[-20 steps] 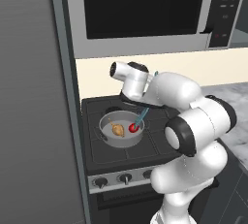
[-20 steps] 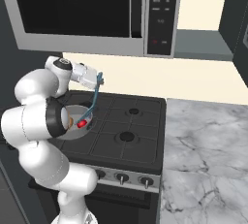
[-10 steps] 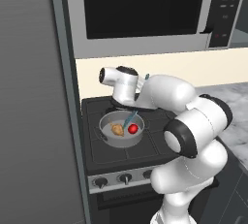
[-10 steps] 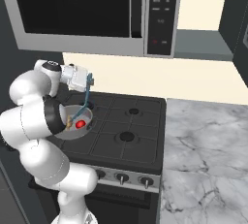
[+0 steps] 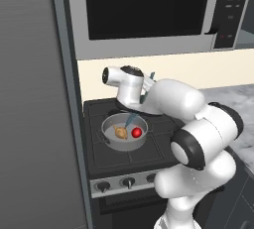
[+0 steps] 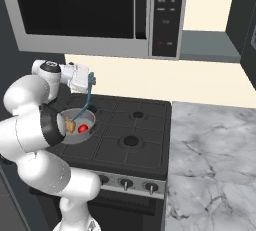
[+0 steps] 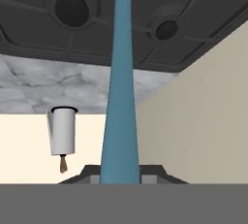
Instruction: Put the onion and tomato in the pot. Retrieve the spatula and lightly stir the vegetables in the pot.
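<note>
Your hand (image 6: 90, 79) grips the spatula (image 6: 86, 100), blade dipping into the pot (image 5: 110, 133) beside onion (image 5: 120, 133) and tomato (image 5: 136, 133) (both inside). Sweep small, slow circles; keep off the rim.

A black gas stove (image 6: 125, 130) with dark burner grates and a row of round front knobs (image 6: 126, 182) stands against a plain cream wall (image 6: 200, 82). Above it hangs a silver microwave (image 5: 149, 12) with a dark glass door and side keypad. A grey-veined white marble tabletop (image 6: 215, 150) adjoins the stove. A tall flat grey cabinet panel (image 5: 30, 114) stands at its other side.
</note>
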